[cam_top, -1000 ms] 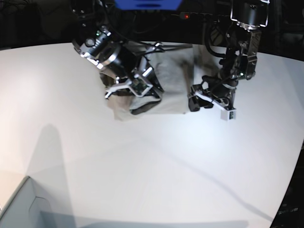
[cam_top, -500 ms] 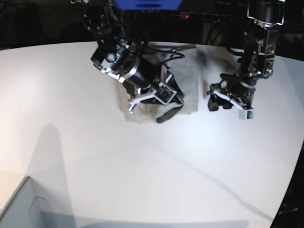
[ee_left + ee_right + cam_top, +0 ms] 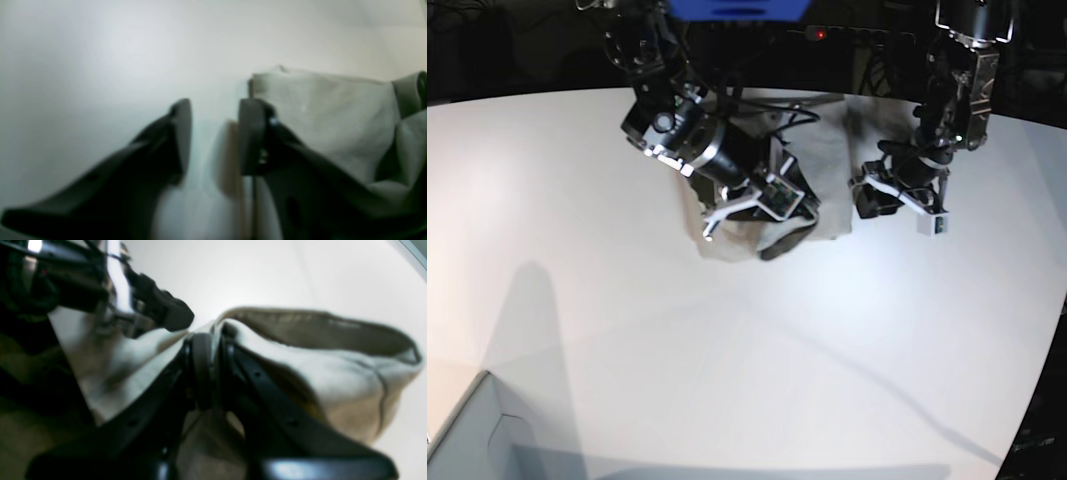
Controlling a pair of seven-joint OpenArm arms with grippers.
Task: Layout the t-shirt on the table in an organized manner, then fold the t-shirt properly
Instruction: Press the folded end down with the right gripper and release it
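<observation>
In the left wrist view, the left gripper (image 3: 213,136) is seen with a gap between its jaws and nothing in it, and the t-shirt (image 3: 327,116) lies just beside it at about 2 o'clock. In the right wrist view, the right gripper (image 3: 208,370) is clamped on a fold of the t-shirt (image 3: 320,373). In the base view, the t-shirt (image 3: 827,190) is bunched on the table (image 3: 727,350) near its 12 o'clock edge, held by the right gripper (image 3: 762,205), with the left gripper (image 3: 892,205) just off its 3 o'clock side.

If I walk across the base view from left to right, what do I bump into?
Box corner → right end effector → t-shirt → left end effector, all on or above the table.
</observation>
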